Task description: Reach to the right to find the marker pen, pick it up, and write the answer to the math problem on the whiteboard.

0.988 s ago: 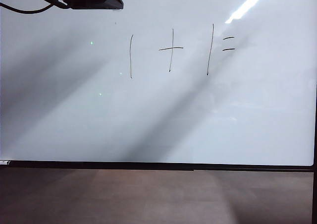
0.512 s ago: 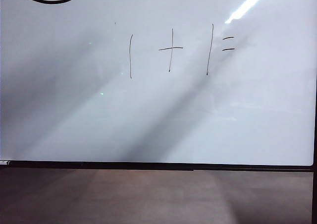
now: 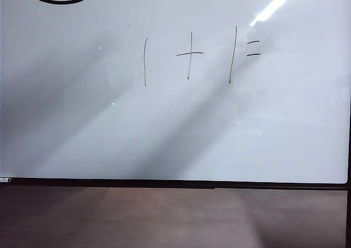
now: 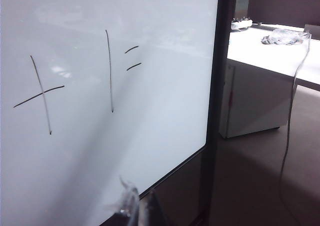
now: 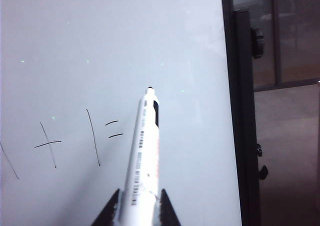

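We see the large glossy white whiteboard with a thin black frame, its handwritten black math problem unanswered. Our right pincer clamps the slim light-grey marker pen, tip aimed beside the equals sign, whether touching we cannot tell. A slanted barrel could skid. Our left pincer shows too little to judge.

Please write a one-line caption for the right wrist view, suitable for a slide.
Right gripper holds the marker pen, tip pointing toward the whiteboard beside the unanswered math problem.
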You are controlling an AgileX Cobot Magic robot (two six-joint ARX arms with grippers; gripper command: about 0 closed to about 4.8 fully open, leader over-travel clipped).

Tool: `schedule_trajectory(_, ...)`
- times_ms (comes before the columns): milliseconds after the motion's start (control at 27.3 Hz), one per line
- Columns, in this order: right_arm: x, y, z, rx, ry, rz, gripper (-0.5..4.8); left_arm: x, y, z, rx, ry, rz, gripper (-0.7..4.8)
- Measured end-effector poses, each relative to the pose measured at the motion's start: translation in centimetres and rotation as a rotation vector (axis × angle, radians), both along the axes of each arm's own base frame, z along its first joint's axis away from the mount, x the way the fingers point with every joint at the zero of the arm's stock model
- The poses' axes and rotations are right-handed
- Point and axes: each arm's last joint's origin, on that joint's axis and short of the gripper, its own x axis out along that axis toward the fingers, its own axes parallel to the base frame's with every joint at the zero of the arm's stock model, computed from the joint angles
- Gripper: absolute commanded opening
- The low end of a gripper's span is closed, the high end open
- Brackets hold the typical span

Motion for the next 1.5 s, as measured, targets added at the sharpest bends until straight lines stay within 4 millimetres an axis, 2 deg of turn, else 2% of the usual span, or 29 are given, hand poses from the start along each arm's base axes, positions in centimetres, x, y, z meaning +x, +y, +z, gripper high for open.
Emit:
schedule_trajectory(146, 1.1, -0.4, 0.1, 0.000, 0.021, 0.000, -0.05, 0.3, 0.3, 0.0, -0.001, -0.001, 0.015, 0.27)
schedule_trajectory(366, 5.1, -1.5, -0.2, 0.009, 0.093, 0.129, -0.05, 0.4, 0.5, 0.0, -0.001, -0.001, 0.025, 0.27)
schedule_trajectory(549, 7.0, -1.9, -0.6, 0.010, 0.117, 0.194, -0.05, 1.0, 1.0, 0.0, -0.001, 0.000, 0.050, 0.27)
schedule_trajectory(878, 10.9, -0.6, -1.2, -0.098, 0.088, 0.324, -0.06, 1.7, 1.8, 0.0, -0.001, -0.001, 0.095, 0.27)
schedule_trajectory(1024, 12.9, -0.2, -1.8, -0.101, 0.084, 0.317, -0.05, 1.7, 1.8, 0.0, -0.001, -0.001, 0.095, 0.27)
schedule_trajectory(1354, 17.8, 0.6, -4.1, -0.115, 0.049, 0.375, -0.05, 1.7, 1.8, 0.0, -0.001, -0.001, 0.094, 0.27)
schedule_trajectory(1500, 19.2, 0.4, -5.2, -0.129, 0.039, 0.369, -0.05, 1.7, 1.8, 0.0, -0.001, -0.001, 0.095, 0.27)
